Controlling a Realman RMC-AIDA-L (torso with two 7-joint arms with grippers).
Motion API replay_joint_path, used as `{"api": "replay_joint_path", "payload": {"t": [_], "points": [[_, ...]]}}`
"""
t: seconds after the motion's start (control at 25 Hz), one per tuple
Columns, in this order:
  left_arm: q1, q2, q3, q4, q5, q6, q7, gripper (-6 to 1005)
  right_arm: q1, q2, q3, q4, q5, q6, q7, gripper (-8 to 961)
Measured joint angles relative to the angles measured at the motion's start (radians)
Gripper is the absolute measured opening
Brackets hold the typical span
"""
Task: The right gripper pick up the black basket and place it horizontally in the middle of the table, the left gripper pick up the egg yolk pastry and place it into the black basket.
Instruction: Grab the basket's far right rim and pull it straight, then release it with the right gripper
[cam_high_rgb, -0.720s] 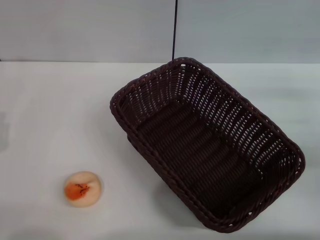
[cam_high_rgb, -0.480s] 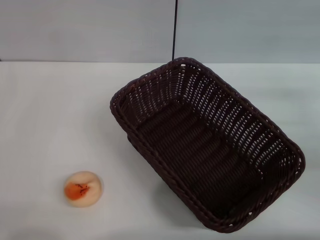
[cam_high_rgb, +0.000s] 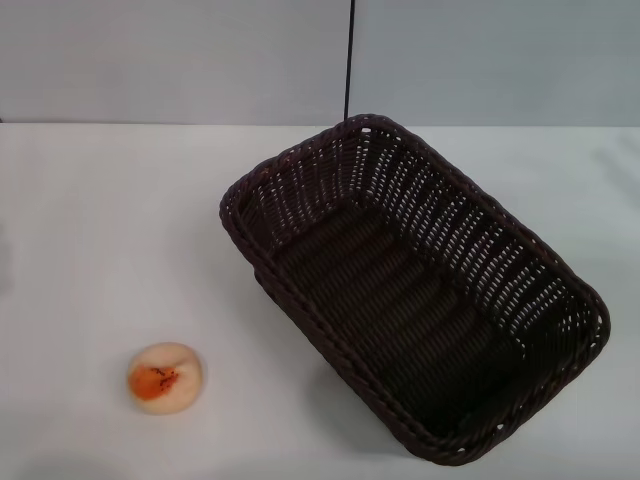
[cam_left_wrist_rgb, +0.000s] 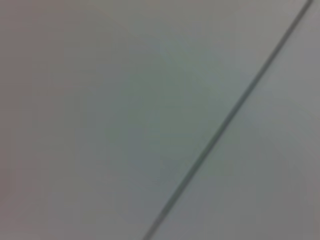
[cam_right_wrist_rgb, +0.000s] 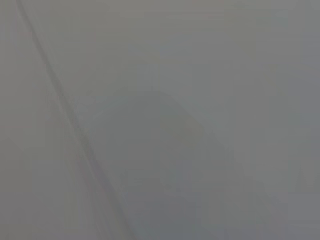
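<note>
One black basket (cam_high_rgb: 415, 290) lies diagonally, far-left to near-right.

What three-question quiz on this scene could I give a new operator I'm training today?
1. True or false: the egg yolk pastry lies inside the black basket.
2. Which face of the pastry points up: A plain tan, B orange-red patch?
3. Fill in: the basket sits ____ on the table, not horizontally.

Key: 1 false, it lies on the table to the basket's left; 2 B; 3 diagonally. Neither gripper is in view.
</note>
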Motion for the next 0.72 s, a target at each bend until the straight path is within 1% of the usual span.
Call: {"api": "replay_joint_path", "payload": {"t": [0.04,0.08,0.2,0.24,0.28,0.36,0.4,0.44,0.48,0.52,0.72], "points": [[-0.007,0.001,0.015,0.0,0.0,0.0,-0.003,543,0.011,-0.018,-0.001,-0.095,-0.093,-0.047,0.148,610],[-0.015,0.002,0.031,0.0,0.001,0.0,-0.009,543,0.011,-0.018,-0.001,-0.095,-0.093,-0.047,0.148,611],[-0.036,0.004,0.07,0.002,0.001,0.0,-0.022,543,0.049,-0.042,-0.002,-0.238,-0.226,-0.13,0.331,615],[-0.049,0.004,0.085,0.003,0.001,-0.005,-0.023,543,0.081,-0.05,-0.009,-0.325,-0.313,-0.17,0.43,616],[-0.049,0.004,0.085,0.003,0.001,-0.005,-0.023,543,0.081,-0.05,-0.009,-0.325,-0.313,-0.17,0.43,617],[-0.059,0.003,0.089,0.002,0.002,-0.017,-0.023,543,0.111,-0.052,-0.031,-0.389,-0.384,-0.194,0.51,619],[-0.062,0.002,0.09,0.001,0.002,-0.02,-0.023,543,0.124,-0.053,-0.048,-0.415,-0.414,-0.203,0.546,620],[-0.065,0.002,0.092,-0.002,0.002,-0.023,-0.023,542,0.146,-0.056,-0.089,-0.454,-0.45,-0.217,0.598,622],[-0.068,0.002,0.094,-0.004,0.001,-0.025,-0.023,542,0.146,-0.056,-0.089,-0.454,-0.45,-0.217,0.598,623],[-0.069,0.002,0.097,-0.006,0.002,-0.025,-0.023,542,0.158,-0.057,-0.111,-0.474,-0.469,-0.225,0.624,624],[-0.071,0.002,0.102,-0.007,0.001,-0.025,-0.025,542,0.247,-0.079,-0.209,-0.522,-0.64,-0.26,0.741,661]]}}
